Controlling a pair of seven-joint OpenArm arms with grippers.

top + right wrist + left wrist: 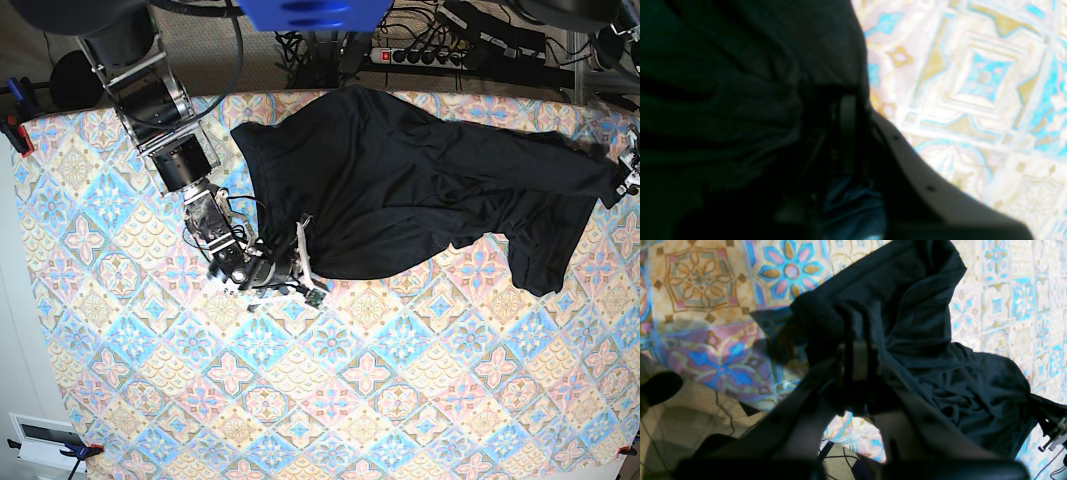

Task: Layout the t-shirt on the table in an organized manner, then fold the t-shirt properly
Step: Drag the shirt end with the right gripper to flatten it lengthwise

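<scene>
Black cloth stretches across the far half of the table (330,400) as I work to spread the t-shirt (400,190) flat. My right gripper (300,262) sits low at the garment's near edge, jaws pinched together on the dark hem; its wrist camera shows black fabric bunched against the closed fingers, with bright tiled cloth just beside them. My left gripper (853,350) is clamped on a gathered fold of the same shirt at the opposite end, near the table's edge, where the base view shows the cloth drawn into a tight point. Holding both ends this way lets me pull the shirt taut between my arms instead of dragging a heap.

The t-shirt lies wide but untidy: wrinkled through the middle, one part drooping toward the table's centre, the edge by my right gripper curled under. I judge the layout step only partly done and folding not begun. Next, I expect, comes a gentle outward tension to smooth the body. A thin pinch could slip, or a hard pull could bunch the soft fabric again.
</scene>
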